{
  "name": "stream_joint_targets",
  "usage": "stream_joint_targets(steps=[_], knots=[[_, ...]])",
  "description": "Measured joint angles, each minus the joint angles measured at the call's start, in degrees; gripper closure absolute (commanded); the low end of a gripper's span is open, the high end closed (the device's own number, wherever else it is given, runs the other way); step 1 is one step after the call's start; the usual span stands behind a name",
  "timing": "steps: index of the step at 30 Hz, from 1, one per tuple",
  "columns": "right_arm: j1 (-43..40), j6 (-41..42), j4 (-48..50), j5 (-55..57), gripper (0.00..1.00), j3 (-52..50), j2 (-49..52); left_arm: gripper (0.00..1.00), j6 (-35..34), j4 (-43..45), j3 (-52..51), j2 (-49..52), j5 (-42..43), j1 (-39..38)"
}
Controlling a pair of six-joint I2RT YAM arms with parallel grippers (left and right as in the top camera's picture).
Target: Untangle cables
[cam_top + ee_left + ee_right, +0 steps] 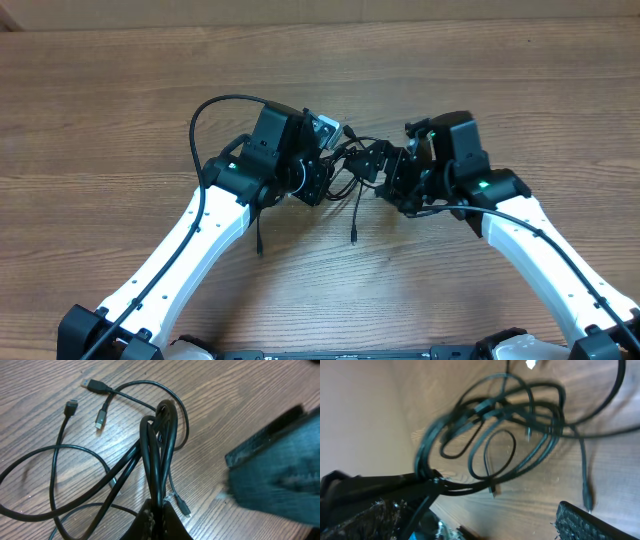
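My left pincer [159,520] clamps the cables [159,455], bundle running straight ahead; my right pincer [392,182], spread wide, faces them.

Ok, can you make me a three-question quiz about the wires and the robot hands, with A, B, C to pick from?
1. Where are the cables?
A) in the middle of the table, between the two grippers
B) at the far edge
C) hanging off the side

2. What colour are the cables?
A) white
B) black
C) red

3. What is the left gripper doing?
A) open wide and empty
B) hidden from every camera
C) shut on the cables

Answers:
1 A: the overhead view shows them between the left gripper and the right gripper.
2 B: every cord looks black against the brown wood.
3 C: its wrist view shows the fingers pinched on a bunch of cords.
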Motion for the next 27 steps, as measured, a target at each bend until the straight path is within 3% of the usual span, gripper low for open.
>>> stream_joint_targets(steps=[6,11,27], knots=[[2.84,8.41,-6.34,11.69,0.0,0.0,0.0,0.96,0.22,0.0,0.0,0.0,0.2,0.02],[2.8,13.68,-3.89,16.9,0.0,0.0,0.0,0.96,0.22,0.02,0.0,0.0,1.2,0.09],[2.8,20.02,6.38,12.39,0.0,0.0,5.14,0.96,0.22,0.04,0.0,0.0,6.51,0.13]])
